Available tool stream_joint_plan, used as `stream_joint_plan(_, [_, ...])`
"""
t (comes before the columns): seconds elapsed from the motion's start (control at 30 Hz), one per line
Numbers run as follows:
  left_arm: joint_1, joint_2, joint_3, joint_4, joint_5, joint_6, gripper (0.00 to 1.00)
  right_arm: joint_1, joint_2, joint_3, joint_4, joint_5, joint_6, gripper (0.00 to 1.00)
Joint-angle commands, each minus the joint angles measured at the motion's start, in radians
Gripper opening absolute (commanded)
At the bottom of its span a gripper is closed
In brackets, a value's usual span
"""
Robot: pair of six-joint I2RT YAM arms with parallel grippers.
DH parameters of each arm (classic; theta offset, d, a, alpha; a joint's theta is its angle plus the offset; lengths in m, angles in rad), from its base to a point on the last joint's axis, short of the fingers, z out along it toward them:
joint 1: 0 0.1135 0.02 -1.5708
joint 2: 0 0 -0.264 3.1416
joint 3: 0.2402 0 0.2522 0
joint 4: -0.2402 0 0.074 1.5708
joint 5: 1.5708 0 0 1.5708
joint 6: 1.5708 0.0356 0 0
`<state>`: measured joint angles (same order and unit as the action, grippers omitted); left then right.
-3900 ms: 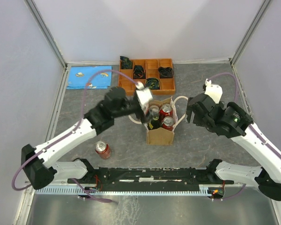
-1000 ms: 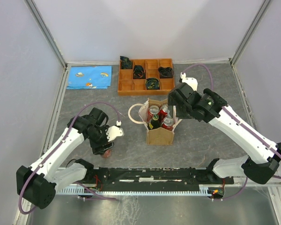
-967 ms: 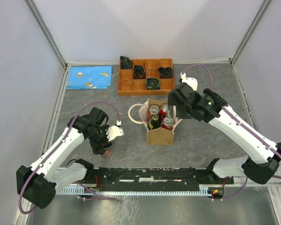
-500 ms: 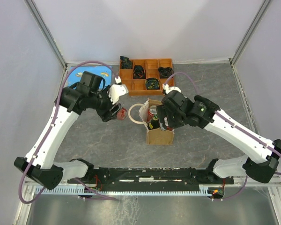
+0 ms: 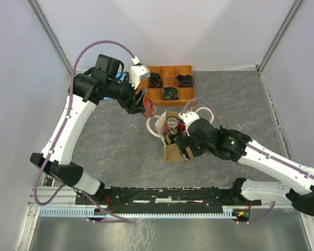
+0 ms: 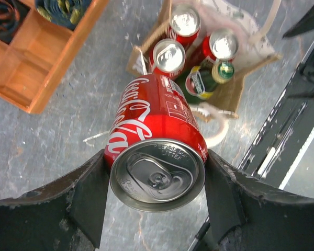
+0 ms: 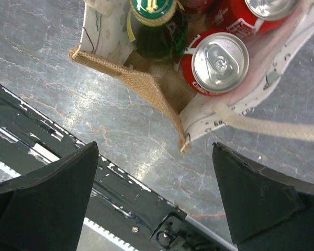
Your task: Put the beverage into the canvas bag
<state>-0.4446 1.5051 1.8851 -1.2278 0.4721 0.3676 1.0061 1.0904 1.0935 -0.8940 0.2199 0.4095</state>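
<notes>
Red cola can held aloft beside the loaded canvas bag, mid-table.

Nearest the table's [image 5: 120, 157] near edge: right gripper [image 7: 153, 150], jaws spread wide, holding nothing, poised over the near right corner of the canvas bag [image 5: 174, 153]. Bag: upright, mid-table, one cream handle drooping at each side; it holds three red cans [image 7: 220, 60] and a green bottle [image 7: 154, 26], all upright. Beyond it, toward the far left: left gripper [image 6: 156, 194], jaws closed on the sides of the red cola can [image 6: 152, 123]. The can is in the air, clear of the bag. Far edge: orange tray [image 5: 184, 95], dark items in several compartments.
</notes>
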Motion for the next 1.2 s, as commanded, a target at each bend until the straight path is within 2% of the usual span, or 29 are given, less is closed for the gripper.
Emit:
stream_joint_plan(0.0, [0.004, 0.000, 0.126, 0.091, 0.077, -0.105, 0.03, 0.003, -0.011, -0.019, 0.157, -0.037, -0.117, 0.97])
stream_joint_plan(0.17, [0.005, -0.024, 0.138, 0.073, 0.074, -0.116, 0.03, 0.003, -0.004, -0.023, 0.216, -0.119, -0.186, 0.95])
stream_joint_plan(0.5, [0.009, -0.111, 0.011, 0.117, 0.071, -0.137, 0.03, 0.002, 0.143, -0.039, 0.291, -0.176, -0.318, 0.96])
stream_joint_plan(0.73, [0.010, -0.120, -0.020, 0.123, 0.082, -0.118, 0.03, 0.003, 0.158, -0.039, 0.267, -0.263, -0.284, 0.93])
stream_joint_plan(1.17, [0.011, -0.034, 0.025, 0.127, 0.126, -0.072, 0.03, 0.012, 0.148, -0.079, 0.161, -0.415, -0.204, 0.85])
